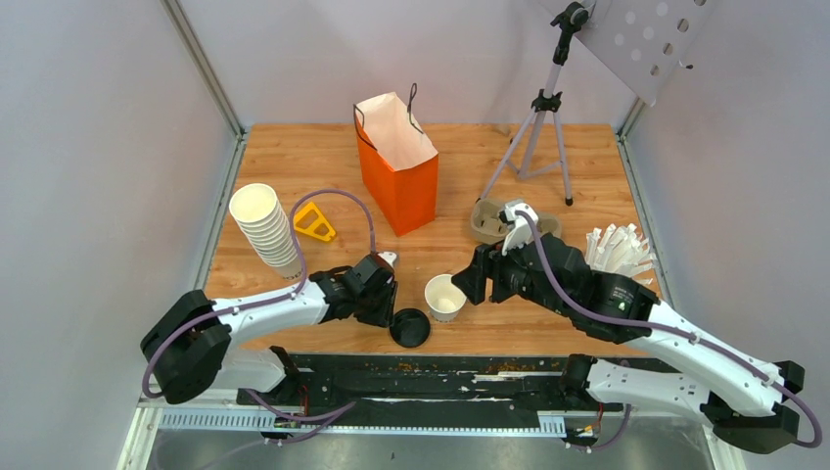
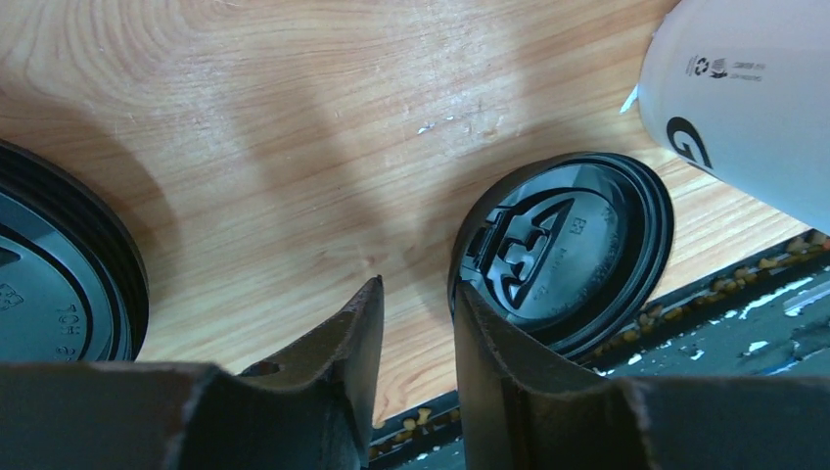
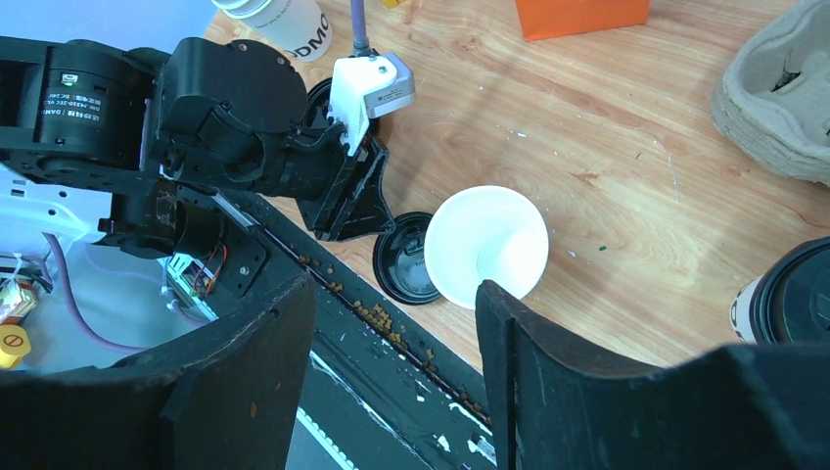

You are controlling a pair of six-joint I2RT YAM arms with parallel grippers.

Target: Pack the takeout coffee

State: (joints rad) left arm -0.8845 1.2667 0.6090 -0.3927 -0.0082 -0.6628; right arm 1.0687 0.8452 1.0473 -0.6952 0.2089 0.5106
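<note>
Presently in hand: by my reading, capping the open white paper cup (image 1: 445,297) with the loose black lid (image 2: 573,250) before anything goes into the bag.
Left gripper (image 2: 418,294): low over the table (image 1: 294,157), jaws parted by a narrow gap with nothing between them. One finger overlaps the lid's near rim in the wrist view; whether it touches I cannot tell.
Right gripper (image 3: 391,294): jaws spread wide and empty, the cup beyond the fingertips and apart from them.
Doing it well: the lid lies flat, so a finger likely has to get under or around its raised rim. Take it at the edge and keep it level. Steady the cup low on its wall, since thin paper would crush near the mouth. Then seat the lid squarely and press round the rim.
Lid: round black plastic, glossy, with moulded ribs and a sip-tab relief. It lies just beside the cup at the table's near edge.
Cup: smooth white paper, tapered, upright, uncapped and apparently empty.
Takeout coffee: one lidded cup (image 3: 788,294) stands at the right edge of the right wrist view, outside the bag.
Orange paper bag (image 1: 401,186): stiff, matte, upright, mouth open, well behind the cup.
Nearby: a leaning stack of lidless cups (image 1: 266,227), a rough pulp cup carrier (image 3: 783,98) and a stack of lids (image 2: 59,274).
Table surface: pale wood grain, lightly scuffed.
</note>
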